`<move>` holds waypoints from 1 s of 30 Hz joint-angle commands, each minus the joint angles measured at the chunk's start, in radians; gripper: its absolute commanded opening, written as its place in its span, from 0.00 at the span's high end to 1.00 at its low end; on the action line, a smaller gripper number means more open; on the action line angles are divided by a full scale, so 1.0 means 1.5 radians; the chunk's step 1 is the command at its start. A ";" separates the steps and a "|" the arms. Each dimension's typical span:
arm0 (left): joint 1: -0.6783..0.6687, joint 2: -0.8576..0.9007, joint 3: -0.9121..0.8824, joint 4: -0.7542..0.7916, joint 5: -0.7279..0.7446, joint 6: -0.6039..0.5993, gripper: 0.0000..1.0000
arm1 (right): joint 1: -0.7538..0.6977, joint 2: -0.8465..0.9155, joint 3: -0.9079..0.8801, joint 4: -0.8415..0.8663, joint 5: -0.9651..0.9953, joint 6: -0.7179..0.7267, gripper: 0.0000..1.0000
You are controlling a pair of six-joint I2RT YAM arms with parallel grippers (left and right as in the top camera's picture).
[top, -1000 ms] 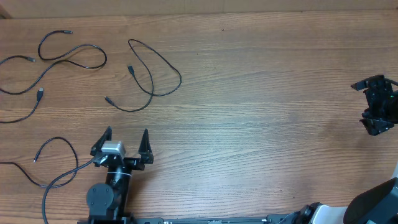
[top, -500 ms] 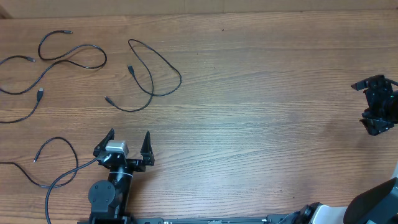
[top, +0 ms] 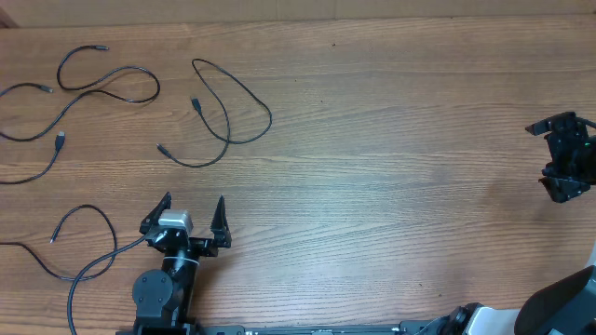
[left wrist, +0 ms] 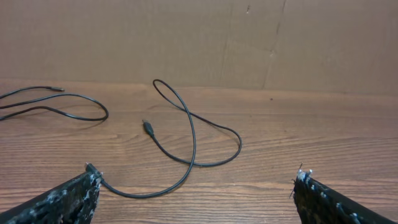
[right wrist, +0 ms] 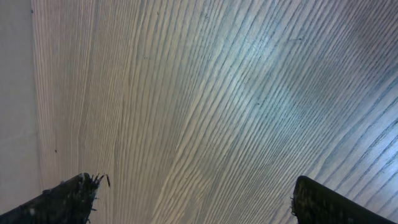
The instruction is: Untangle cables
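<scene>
Several thin black cables lie on the left part of the wooden table. One cable is folded into a loop that crosses itself; it also lies ahead of my fingers in the left wrist view. More cables lie apart from each other at the far left, and another curls near the front left. My left gripper is open and empty, just short of the looped cable, as the left wrist view confirms. My right gripper is open at the far right, over bare wood.
A brown wall stands behind the table's far edge. The left arm's base is at the front edge, with a thicker black lead trailing left of it. The right arm enters at the front right corner.
My left gripper has drawn back very slightly toward the front edge. The cables and the right gripper have not moved.
</scene>
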 commanded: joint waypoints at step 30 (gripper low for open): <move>-0.003 -0.005 -0.003 -0.001 0.004 0.013 0.00 | 0.009 -0.071 0.010 0.085 0.003 0.000 0.00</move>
